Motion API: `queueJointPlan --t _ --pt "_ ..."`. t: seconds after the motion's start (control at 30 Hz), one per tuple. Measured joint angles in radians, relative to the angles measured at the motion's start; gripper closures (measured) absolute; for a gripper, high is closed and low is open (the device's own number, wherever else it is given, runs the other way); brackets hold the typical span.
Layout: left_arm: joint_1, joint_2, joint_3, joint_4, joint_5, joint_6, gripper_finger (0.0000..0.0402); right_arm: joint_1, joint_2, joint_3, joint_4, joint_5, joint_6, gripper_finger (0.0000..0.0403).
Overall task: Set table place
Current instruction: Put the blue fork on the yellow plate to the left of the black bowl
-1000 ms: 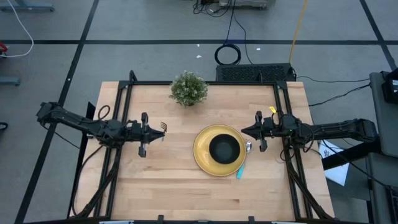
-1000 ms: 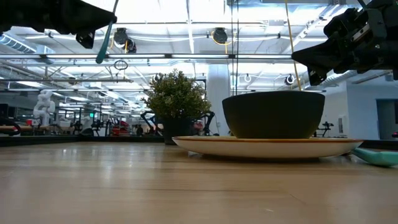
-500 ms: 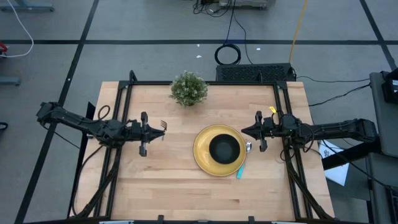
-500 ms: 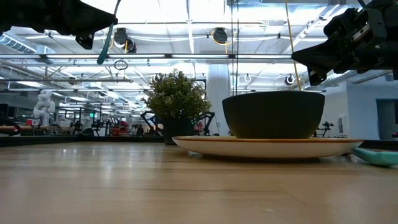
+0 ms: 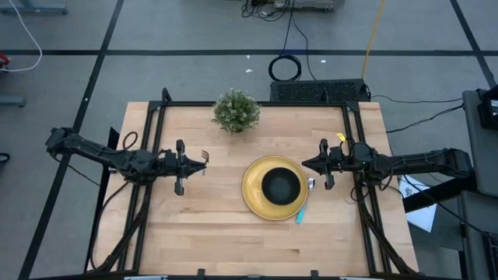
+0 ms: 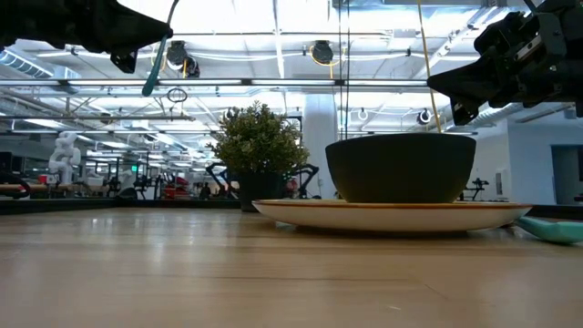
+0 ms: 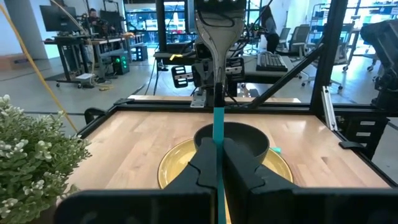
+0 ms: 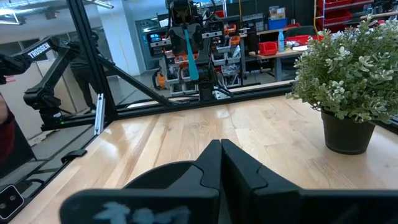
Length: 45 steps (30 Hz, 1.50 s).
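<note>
The round yellow plate point(image 5: 253, 198) lies on the table point(image 5: 202, 225) right of centre, and the black bowl point(image 5: 280, 186) stands in its middle. The spoon point(image 5: 300, 215) lies on the table along the plate's right rim, its light-blue handle toward the near edge. My left gripper point(image 5: 193, 166) is left of the plate, above the table, shut on the fork point(image 5: 204, 158). My right gripper point(image 5: 306, 164) hovers just right of the plate, shut and empty. My left gripper pinches the fork's light-blue handle point(image 7: 219, 127) between its two fingers point(image 7: 202, 163). The fingers lie level, pointing toward the table's right edge, across the handle. The fork stands steeply, tines point(image 7: 217, 34) up, its handle end point(image 6: 148, 87) hanging below the fingers, clear of the table.
A small bushy potted plant point(image 5: 236, 110) stands at the table's far edge, left of the plate. Black frame rails point(image 5: 152, 132) run along the table's left and right sides. Bare wood lies between my left gripper and the plate and along the near edge.
</note>
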Motion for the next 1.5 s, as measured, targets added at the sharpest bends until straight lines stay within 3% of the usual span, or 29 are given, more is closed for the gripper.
queueJointPlan --t 1.5 --pt "0.0 0.0 0.0 0.005 -0.002 -0.012 0.0397 0.0 0.0 0.0 0.001 0.005 0.0 0.0403"
